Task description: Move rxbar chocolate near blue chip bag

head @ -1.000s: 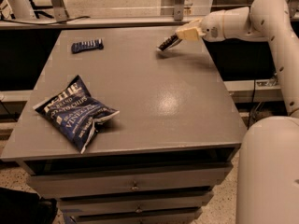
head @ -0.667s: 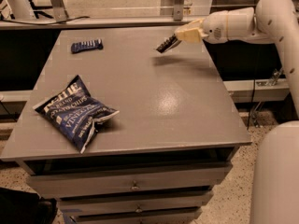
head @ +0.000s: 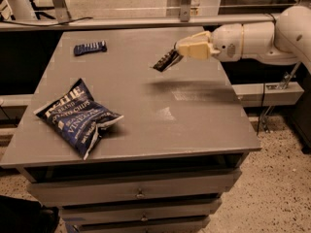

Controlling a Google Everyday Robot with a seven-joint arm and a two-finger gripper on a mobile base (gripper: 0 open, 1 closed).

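black rxbar (head: 164, 63) hangs above the counter (head: 194, 125), pinched in the gripper (head: 177, 52) jaws, clear for carrying to the bag (head: 75, 114).

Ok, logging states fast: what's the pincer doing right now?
Pincer: shut on the rxbar, in the air above the table, far right side.

Robot test lab
Grey metal desk (head: 194, 123) with drawers (head: 141, 194), speckled hard floor (head: 284, 178), steel rails (head: 121, 22) behind; a white robot arm's (head: 252, 40) hand (head: 176, 55) hangs over the desk's far right side, pinching the black rxbar chocolate (head: 165, 62) wrapper
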